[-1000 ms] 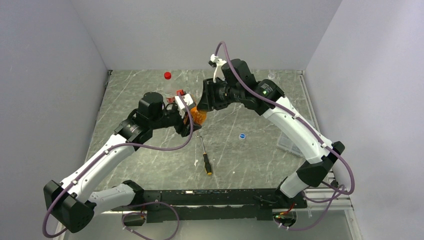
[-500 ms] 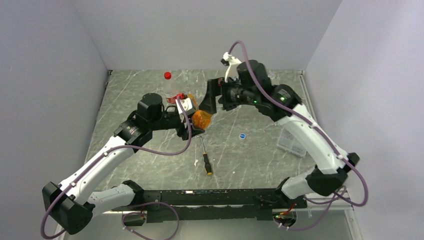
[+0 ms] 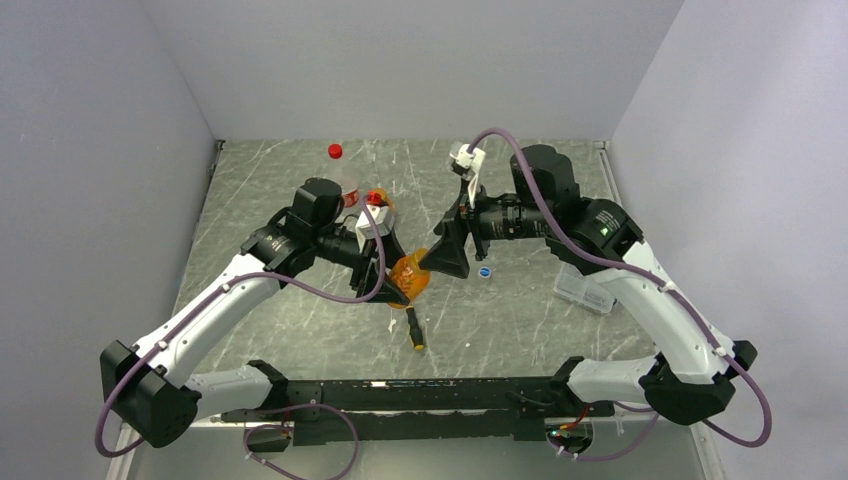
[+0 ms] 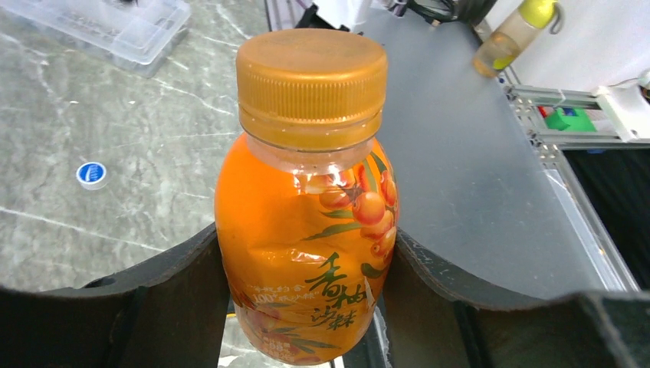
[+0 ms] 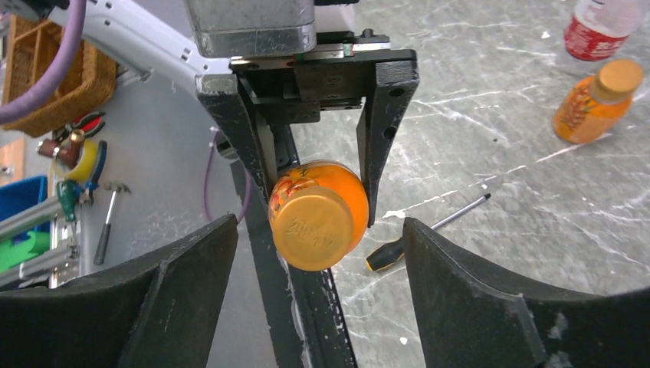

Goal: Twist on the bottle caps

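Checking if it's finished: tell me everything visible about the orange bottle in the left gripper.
The orange bottle is squat translucent plastic holding orange liquid, with a berry-printed label and a dented side. A ribbed orange cap sits on its neck. The left gripper clamps its body; the cap faces the open right gripper, untouched.

**Two white-and-black arms, each with a purple cable**

The left arm (image 3: 205, 318) and the right arm (image 3: 660, 305) have long white shells and round black joints, and both are fixed to a black bar (image 3: 430, 395) at the bottom of the top view. A thin purple cable (image 3: 497, 131) runs in loops along each arm. A small green light (image 3: 604, 229) shines on the right arm, right of centre. In the right wrist view the left gripper (image 5: 318, 208) has a grey metal block (image 5: 249, 23) at the top and two narrow black fingers (image 5: 387, 130) with small round holes. The broad fingers (image 5: 475, 307) of the right gripper (image 5: 318, 226) are matte black and fill the lower corners.
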